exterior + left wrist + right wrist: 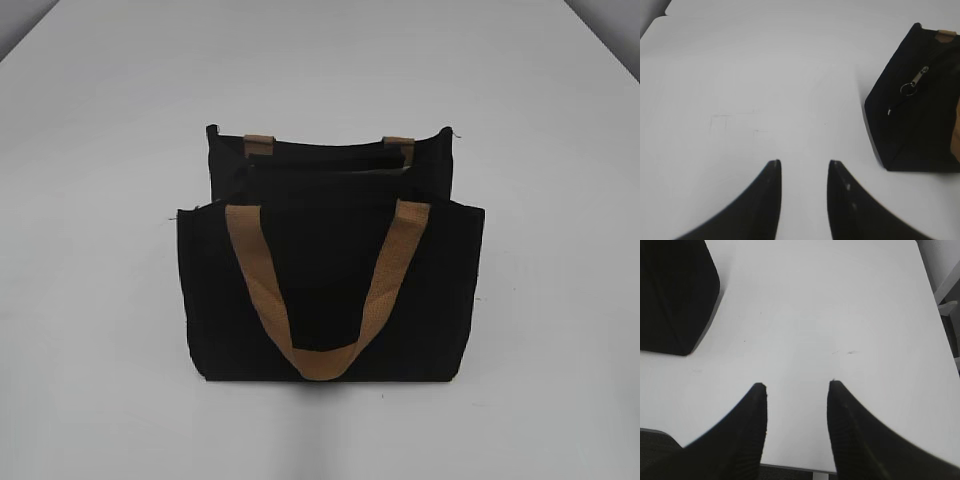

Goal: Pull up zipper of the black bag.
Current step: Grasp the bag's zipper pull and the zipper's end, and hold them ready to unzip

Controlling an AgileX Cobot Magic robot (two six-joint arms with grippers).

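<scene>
The black bag (330, 280) stands upright mid-table, its top open, one tan handle (325, 300) hanging over the front. In the left wrist view the bag's end (920, 120) is at the right, with the zipper line and its silver pull tab with a ring (915, 82) near the top. My left gripper (804, 162) is open and empty over bare table, left of the bag. My right gripper (796, 385) is open and empty; the bag's other end (675, 295) is at its upper left. Neither gripper shows in the exterior view.
The white table (100, 300) surrounds the bag on all sides. Its near edge (805, 470) lies under the right gripper, and its right edge (935, 315) runs along the right wrist view, with floor and a white frame beyond.
</scene>
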